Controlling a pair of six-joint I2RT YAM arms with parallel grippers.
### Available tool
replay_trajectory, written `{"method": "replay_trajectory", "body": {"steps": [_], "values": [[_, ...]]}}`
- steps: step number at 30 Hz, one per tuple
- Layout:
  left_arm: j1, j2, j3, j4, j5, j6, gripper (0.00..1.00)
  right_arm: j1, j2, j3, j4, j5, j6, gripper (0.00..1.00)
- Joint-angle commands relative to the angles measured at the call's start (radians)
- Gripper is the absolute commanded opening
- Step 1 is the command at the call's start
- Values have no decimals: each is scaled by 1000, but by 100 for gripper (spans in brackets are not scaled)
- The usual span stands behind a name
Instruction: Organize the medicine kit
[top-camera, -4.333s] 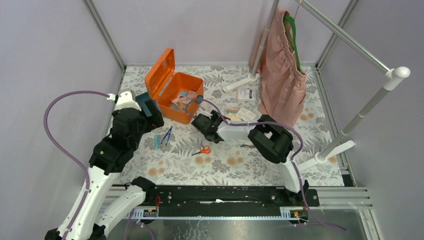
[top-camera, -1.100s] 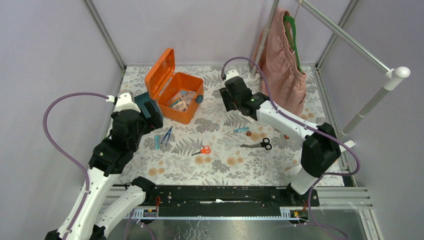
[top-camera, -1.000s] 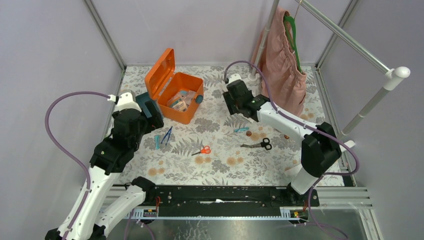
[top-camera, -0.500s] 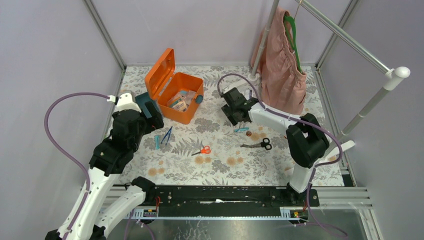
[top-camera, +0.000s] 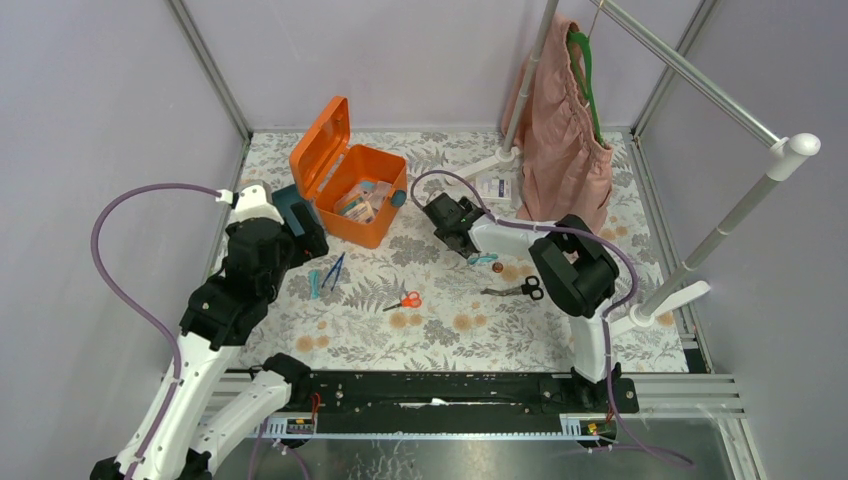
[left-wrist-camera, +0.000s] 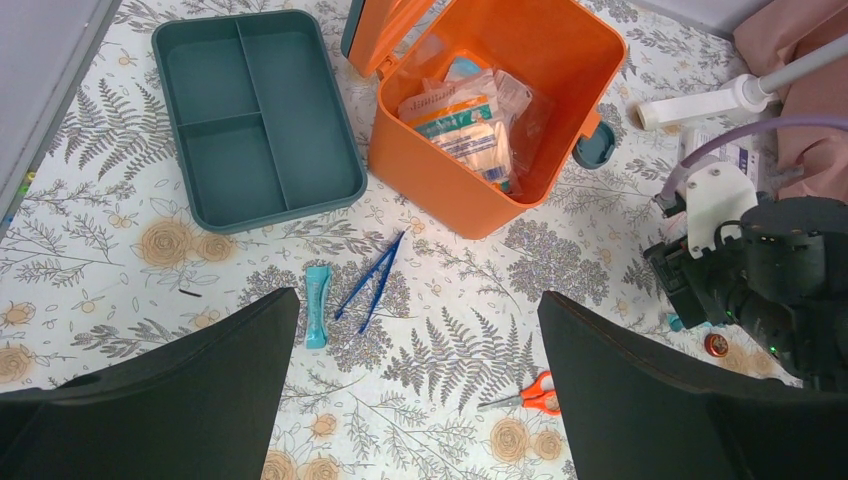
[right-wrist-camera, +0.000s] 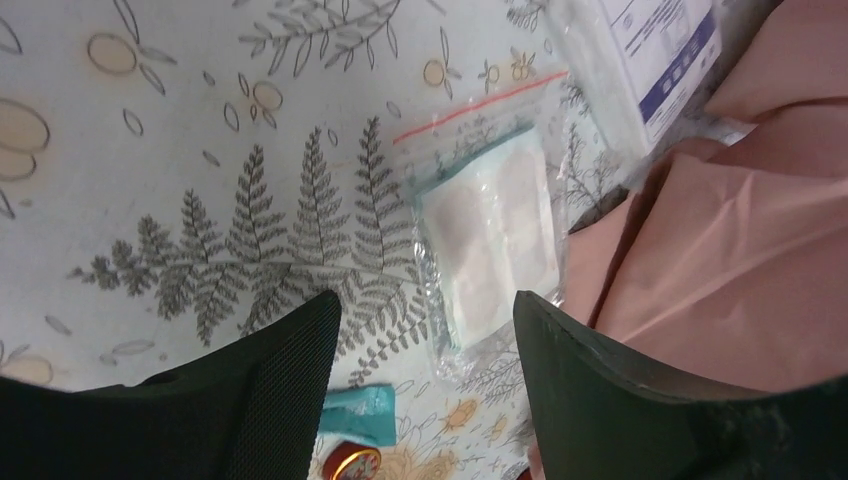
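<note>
The medicine kit (top-camera: 352, 188), an orange box, stands open at the back left with its lid (top-camera: 322, 138) up. It holds several packets (left-wrist-camera: 465, 118). Its teal insert tray (left-wrist-camera: 255, 115) lies on the mat left of the box. My left gripper (left-wrist-camera: 417, 300) is open and empty, hovering above the blue tweezers (left-wrist-camera: 372, 282) and teal tube (left-wrist-camera: 317, 305); it also shows in the top view (top-camera: 306, 232). My right gripper (top-camera: 445, 215) is open and empty, low over the mat right of the box. In its wrist view the right gripper (right-wrist-camera: 425, 300) faces a clear zip bag of white pads (right-wrist-camera: 490, 235).
Orange scissors (top-camera: 405, 299), black scissors (top-camera: 520, 290), a teal sachet (top-camera: 483, 259) and a red tin (top-camera: 525, 268) lie on the floral mat. A white carton (top-camera: 492, 187) sits by the pink garment (top-camera: 565, 150) hanging on a rack (top-camera: 690, 70).
My right arm folded back from the rear near the garment, and its gripper is low over the mat again. The left arm stayed still.
</note>
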Motion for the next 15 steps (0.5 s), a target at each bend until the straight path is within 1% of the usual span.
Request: {"method": "replay_trajectory", "body": {"steps": [1,4,8,10,15], "values": [[-3,9,-3,35,8,-3,99,17,65,62,39,123,-77,73],[-3,5,-1,35,5,1,99,17,101,68,62,166,-105,73],[-3,2,-1,34,3,6,99,9,128,75,81,158,-118,71],[-3,4,1,32,3,6,99,3,138,82,87,153,-123,66],[-3,12,8,32,2,6,99,-12,158,98,95,134,-130,51]]}}
